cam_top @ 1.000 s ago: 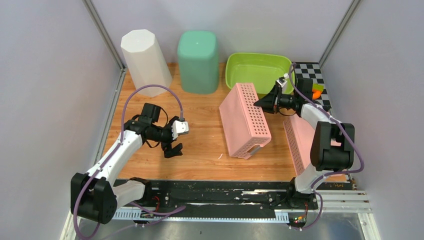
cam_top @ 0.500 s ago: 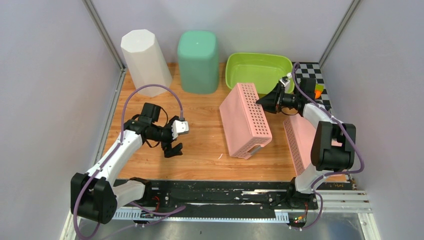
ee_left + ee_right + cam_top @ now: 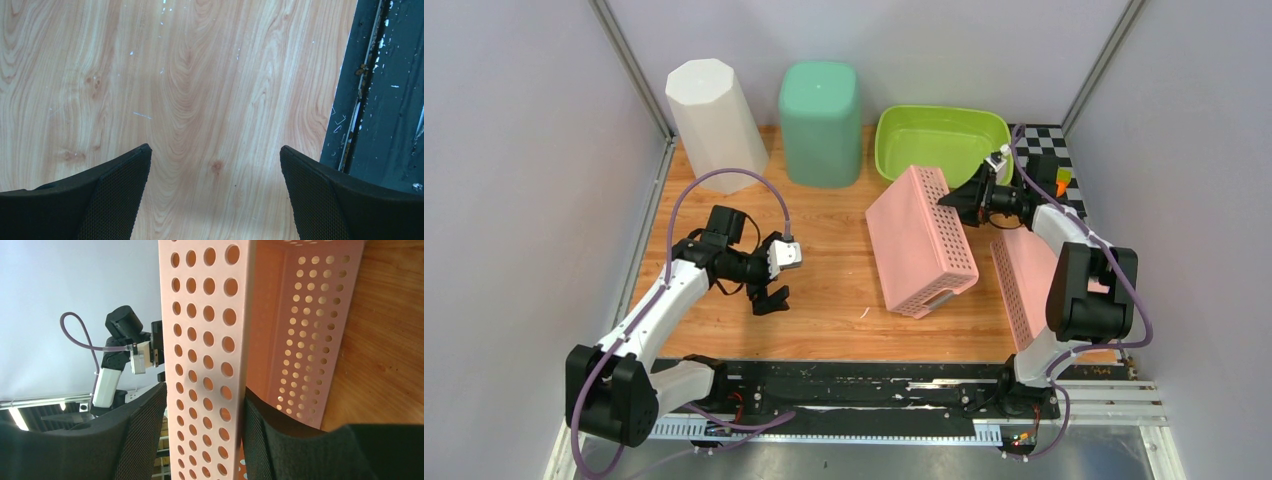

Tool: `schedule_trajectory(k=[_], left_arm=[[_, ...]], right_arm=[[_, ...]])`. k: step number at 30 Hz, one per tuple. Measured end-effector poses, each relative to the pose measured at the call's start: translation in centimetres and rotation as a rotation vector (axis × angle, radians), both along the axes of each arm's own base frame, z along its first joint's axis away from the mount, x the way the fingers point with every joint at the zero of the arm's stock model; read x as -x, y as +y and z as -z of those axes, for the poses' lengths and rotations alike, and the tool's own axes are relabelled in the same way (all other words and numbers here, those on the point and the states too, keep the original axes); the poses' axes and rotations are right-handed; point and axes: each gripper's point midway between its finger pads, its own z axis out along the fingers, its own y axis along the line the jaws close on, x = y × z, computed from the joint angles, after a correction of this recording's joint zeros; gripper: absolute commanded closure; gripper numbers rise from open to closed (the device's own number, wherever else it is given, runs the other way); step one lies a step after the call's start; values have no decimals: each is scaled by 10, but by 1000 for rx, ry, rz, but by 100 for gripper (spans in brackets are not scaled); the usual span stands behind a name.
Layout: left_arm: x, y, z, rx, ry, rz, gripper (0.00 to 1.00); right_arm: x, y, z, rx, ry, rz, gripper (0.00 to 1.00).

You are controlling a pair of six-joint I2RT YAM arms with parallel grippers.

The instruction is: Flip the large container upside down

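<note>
The large container (image 3: 919,245), a pink perforated basket, leans on the table at centre with its solid base facing up and left. In the right wrist view its holed wall (image 3: 205,340) runs up the middle, with the basket's inside to the right. My right gripper (image 3: 951,200) sits at the basket's far upper rim and is open. Its jaws (image 3: 205,390) straddle that wall, the right pad against it and the left pad just off it. My left gripper (image 3: 772,298) hovers open over bare wood (image 3: 215,150) at the left, far from the basket.
A second pink basket (image 3: 1024,270) lies under my right arm. A lime basin (image 3: 939,140), a mint bin (image 3: 821,125) and a white bin (image 3: 714,125) line the back. A checkered board (image 3: 1044,150) with an orange piece (image 3: 1058,187) is at the back right.
My right jaws have widened around the basket's wall. The gripper has drifted slightly right and back, and the basket has tipped a little further over. The left arm has stayed still.
</note>
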Motion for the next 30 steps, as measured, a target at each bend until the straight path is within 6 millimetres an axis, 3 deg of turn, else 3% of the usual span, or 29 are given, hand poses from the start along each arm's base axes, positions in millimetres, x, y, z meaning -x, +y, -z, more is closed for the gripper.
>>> schedule_trajectory(k=[13,30], left_arm=[[0,0,1,-1,4,0,0],[0,0,1,-1,4,0,0]], right_arm=[[9,-1,7,33,12,-21,29],[10,-2,15,78,12,-13,22]])
